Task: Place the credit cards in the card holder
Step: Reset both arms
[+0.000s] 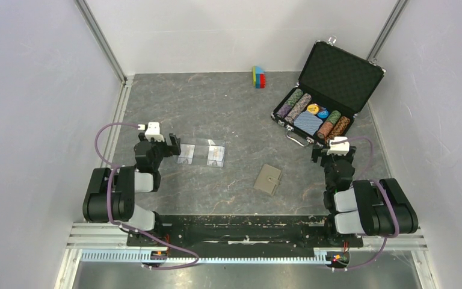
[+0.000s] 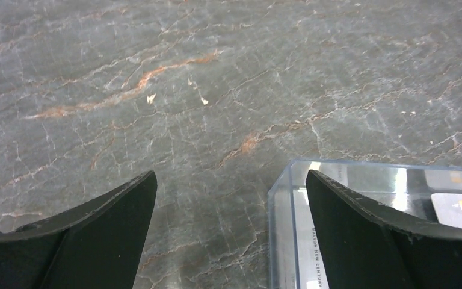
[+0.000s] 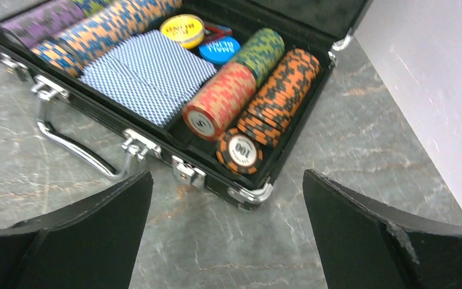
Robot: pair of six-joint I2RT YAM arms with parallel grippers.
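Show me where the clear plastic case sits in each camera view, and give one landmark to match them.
Top external: clear plastic case left of centre on the table, just right of the left end effector.
Left wrist: lower right, partly behind the right-hand finger, credit cards inside.
Right wrist: not in it; only the chip briefcase shows.
Shared landmark: the grey veined table surface, in all three.
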